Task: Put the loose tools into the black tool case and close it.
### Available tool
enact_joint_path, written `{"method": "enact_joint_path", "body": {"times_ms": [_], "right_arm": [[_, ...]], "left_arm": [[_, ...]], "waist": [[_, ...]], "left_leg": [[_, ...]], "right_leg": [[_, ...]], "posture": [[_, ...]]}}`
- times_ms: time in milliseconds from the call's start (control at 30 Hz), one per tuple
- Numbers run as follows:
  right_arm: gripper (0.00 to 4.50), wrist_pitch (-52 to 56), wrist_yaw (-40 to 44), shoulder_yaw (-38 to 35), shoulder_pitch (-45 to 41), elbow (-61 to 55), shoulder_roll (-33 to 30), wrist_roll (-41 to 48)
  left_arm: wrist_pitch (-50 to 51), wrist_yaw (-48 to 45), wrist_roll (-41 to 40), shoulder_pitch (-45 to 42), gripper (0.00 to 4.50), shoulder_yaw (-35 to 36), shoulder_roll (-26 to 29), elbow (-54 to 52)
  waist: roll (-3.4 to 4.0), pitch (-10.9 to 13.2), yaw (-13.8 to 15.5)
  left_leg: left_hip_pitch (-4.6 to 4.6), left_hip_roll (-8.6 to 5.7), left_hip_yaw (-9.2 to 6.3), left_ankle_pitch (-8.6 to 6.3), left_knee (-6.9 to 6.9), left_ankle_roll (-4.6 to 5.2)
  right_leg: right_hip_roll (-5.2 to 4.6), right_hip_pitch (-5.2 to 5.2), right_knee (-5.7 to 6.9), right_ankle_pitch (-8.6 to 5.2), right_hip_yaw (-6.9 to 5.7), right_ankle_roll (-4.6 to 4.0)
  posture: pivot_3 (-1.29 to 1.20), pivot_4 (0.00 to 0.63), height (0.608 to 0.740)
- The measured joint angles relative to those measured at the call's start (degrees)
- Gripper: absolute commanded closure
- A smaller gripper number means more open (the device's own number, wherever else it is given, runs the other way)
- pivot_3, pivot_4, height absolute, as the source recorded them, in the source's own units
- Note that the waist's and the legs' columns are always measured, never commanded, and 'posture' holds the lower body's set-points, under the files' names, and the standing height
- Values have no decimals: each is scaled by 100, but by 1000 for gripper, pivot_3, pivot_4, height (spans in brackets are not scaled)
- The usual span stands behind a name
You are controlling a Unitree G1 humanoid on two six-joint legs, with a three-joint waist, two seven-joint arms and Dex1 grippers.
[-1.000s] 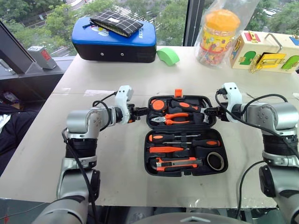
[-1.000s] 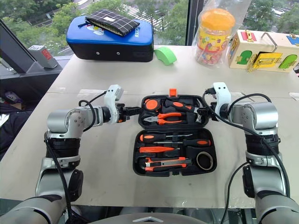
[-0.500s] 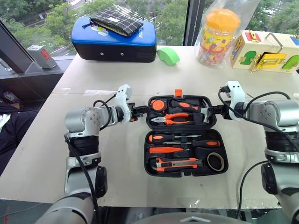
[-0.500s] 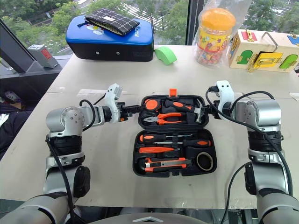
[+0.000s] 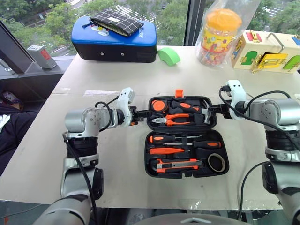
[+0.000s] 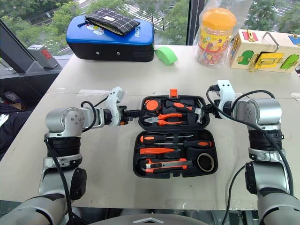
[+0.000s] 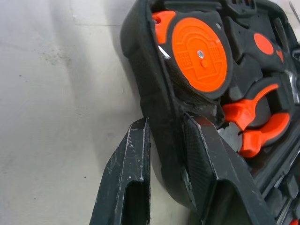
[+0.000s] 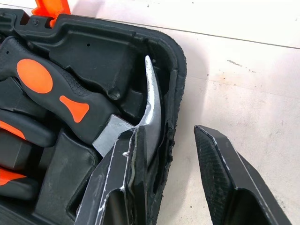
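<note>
The black tool case (image 5: 185, 129) lies open on the table, its orange latch tab (image 5: 178, 93) at the far edge. Its near half holds screwdrivers (image 5: 176, 138), a slim orange-red tool (image 5: 166, 150), a utility knife (image 5: 178, 164) and a tape ring (image 5: 216, 161). Pliers (image 5: 176, 118) and a hammer (image 5: 187, 107) sit in the far half. My left gripper (image 7: 165, 122) is open astride the far half's left wall. My right gripper (image 8: 168, 131) straddles the right wall, open: one finger (image 8: 129, 187) inside by the hammer head, the outer finger apart from the wall.
A blue padded case (image 5: 115, 42) with a checked pouch on it stands at the back left. A green object (image 5: 168, 56), an orange-lidded jar (image 5: 219, 35) and a wooden latch box (image 5: 269, 51) line the back. Bare tabletop flanks the tool case.
My left wrist has rolled slightly at the case's left wall. The right forearm has shifted a little. The case and the tools in it have stayed in place.
</note>
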Motion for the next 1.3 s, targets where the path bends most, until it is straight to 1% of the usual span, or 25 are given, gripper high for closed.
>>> {"method": "enact_joint_path", "body": {"times_ms": [33,67,100,133,367,500,633,767,833,867,967,1067,1167,1233,1300], "right_arm": [[3483,4,0,0,0,4,0,1],[3776,9,1,0,0,8,0,4],[4292,19,8,-1,0,9,0,13],[4456,27,-4,-1,-5,12,-6,-7],[4456,112,-22,-8,-41,30,-30,-33],[4456,47,-146,-92,-170,216,160,-129],[4456,-532,-293,-180,-368,532,396,-292],[4456,-1520,-291,-171,-435,551,417,-446],[4456,-2118,-240,-170,-179,172,393,-522],[4456,-2428,-216,-182,85,-160,381,-529],[4456,-3019,-89,-435,815,-853,480,-408],[4456,-3187,-73,-500,1253,-1395,425,-364],[4456,-3644,169,-557,2356,-2550,101,-347],[4456,-3742,288,-628,2827,-2939,26,-270],[4456,-3783,425,-633,3156,-3202,-144,-223]], "left_arm": [[-100,-35,6,39,3966,-46,10,-26],[-149,-72,-2,55,4278,-58,-1,-41],[-216,-77,1,59,4500,-56,-2,-56],[-250,-77,5,60,4500,-72,-13,-56],[-584,-197,120,60,4500,-250,-6,1],[-1091,-200,325,-82,4500,-282,-96,348],[-1902,-205,692,-380,4500,-435,-146,853],[-3122,-362,1080,-521,4500,-540,-230,1089],[-3930,-513,1372,-506,4500,-715,-206,1105],[-4498,-649,1583,-417,4500,-847,-141,1082],[-5635,-1001,1903,-12,4500,-1016,-26,938],[-6143,-1137,2054,213,4500,-1097,44,768],[-6812,-1536,2162,728,4500,-1162,329,272],[-6946,-1736,2182,927,4500,-1163,475,117],[-6951,-1839,2187,1032,4500,-1162,544,56]], "waist": [[0,0,-1],[0,0,1],[0,-1,5],[1,-2,10],[0,-2,44],[0,-2,31],[1,5,-6],[0,6,-3],[-1,5,9],[-3,3,14],[-4,2,7],[-2,1,36],[-2,-5,112],[-1,-5,138],[4,1,151]], "left_leg": [[2,0,3,0,-2,0],[2,0,4,0,-2,0],[4,0,5,0,-2,0],[7,0,6,0,-2,0],[5,-2,4,1,-1,-1],[6,-3,7,5,3,-7],[-4,-5,11,10,1,-13],[-18,-4,6,10,-8,-14],[-38,-5,-8,10,-21,-14],[-39,-8,-11,9,-31,-13],[-34,-13,-16,6,-50,-8],[-43,-15,-27,5,-52,-8],[-40,-18,-50,4,-50,-5],[-27,-20,-42,4,-35,-5],[-2,-26,-29,-11,-30,25]], "right_leg": [[0,0,0,0,7,0],[0,0,0,0,8,0],[-1,1,0,0,9,0],[-1,4,0,0,10,0],[-1,4,1,0,8,0],[1,3,4,1,10,0],[8,-14,7,11,9,8],[6,-25,1,11,8,9],[4,-35,0,12,3,11],[-1,-38,-4,13,-2,11],[-11,-43,-6,13,-24,11],[-16,-42,-13,13,-42,11],[-17,-21,-23,12,-43,12],[-14,-7,-34,12,-44,12],[1,17,-42,9,-46,13]], "posture": [[0,150,740],[0,150,740],[0,150,740],[0,150,740],[0,150,740],[0,150,740],[0,150,740],[0,150,740],[0,150,740],[0,150,740],[0,150,740],[0,150,740],[0,150,740],[0,150,740],[0,150,740]]}}
